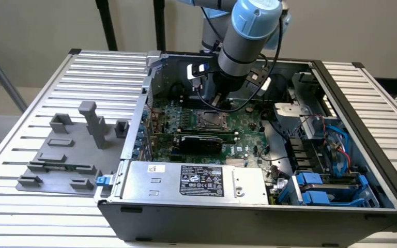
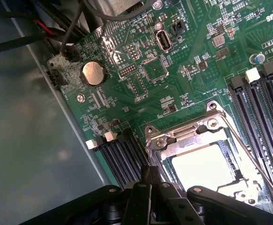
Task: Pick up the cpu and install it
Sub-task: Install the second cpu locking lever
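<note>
Silvery cpu (image 2: pixel 206 168) seated inside socket frame (image 2: pixel 211 123).

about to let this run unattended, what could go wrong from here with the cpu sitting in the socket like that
The cpu lies inside the open socket frame with the pincer right at its edge: a nudge there might shift or tilt it off its seat. The memory slots sit close beside the pincer, so a sideways drift could scrape them. In the exterior view the black cable loops off the arm above the motherboard and could snag.
</note>
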Robot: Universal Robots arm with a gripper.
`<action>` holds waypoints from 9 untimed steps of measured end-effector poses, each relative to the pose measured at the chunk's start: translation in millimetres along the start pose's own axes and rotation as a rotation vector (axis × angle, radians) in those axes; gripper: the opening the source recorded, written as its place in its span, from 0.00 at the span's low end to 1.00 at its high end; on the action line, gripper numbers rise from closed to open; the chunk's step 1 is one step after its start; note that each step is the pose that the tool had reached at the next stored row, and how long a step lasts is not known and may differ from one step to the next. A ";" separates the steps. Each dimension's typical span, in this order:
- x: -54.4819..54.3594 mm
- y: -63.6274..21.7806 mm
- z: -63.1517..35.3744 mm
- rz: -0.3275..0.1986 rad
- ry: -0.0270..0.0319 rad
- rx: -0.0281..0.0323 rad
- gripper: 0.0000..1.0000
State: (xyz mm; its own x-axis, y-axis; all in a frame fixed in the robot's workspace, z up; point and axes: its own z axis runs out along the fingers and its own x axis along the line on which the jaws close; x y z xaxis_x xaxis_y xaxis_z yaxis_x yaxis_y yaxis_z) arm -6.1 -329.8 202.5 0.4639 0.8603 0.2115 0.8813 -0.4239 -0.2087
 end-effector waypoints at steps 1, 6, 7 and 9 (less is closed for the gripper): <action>0.0 0.0 0.0 0.000 0.0000 0.0000 0.11; 0.0 0.0 0.0 0.000 0.0000 0.0000 0.11; 0.0 0.0 0.0 0.000 0.0000 0.0000 0.11; 0.0 0.0 0.0 0.000 0.0000 0.0000 0.11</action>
State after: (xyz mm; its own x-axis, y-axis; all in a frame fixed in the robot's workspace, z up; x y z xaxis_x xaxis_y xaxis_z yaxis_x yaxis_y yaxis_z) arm -6.1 -329.8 202.5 0.4639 0.8603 0.2115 0.8813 -0.4239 -0.2088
